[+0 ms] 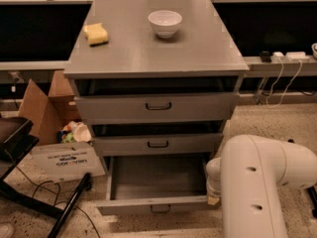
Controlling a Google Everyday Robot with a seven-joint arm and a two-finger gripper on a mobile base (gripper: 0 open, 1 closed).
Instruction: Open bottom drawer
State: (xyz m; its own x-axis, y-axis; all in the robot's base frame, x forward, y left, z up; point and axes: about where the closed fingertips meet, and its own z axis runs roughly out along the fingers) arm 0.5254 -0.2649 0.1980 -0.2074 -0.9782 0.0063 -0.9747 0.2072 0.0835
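The bottom drawer [156, 205] of the grey cabinet is pulled out toward me. Its plain grey tray [158, 175] shows and holds nothing. Its narrow front panel has a small dark loop handle [160, 209] at the centre. My white arm [262, 192] fills the lower right, and its end [214, 180] sits against the drawer's right front corner. My gripper is partly hidden behind the arm. The middle drawer [157, 144] and the top drawer [158, 106] are partly open.
A white bowl [165, 23] and a yellow sponge [96, 33] sit on the cabinet top [158, 53]. An open cardboard box [49, 108] with rubbish and a printed white front stands at the left, beside a dark stand leg [69, 207]. Cables hang at the right [285, 78].
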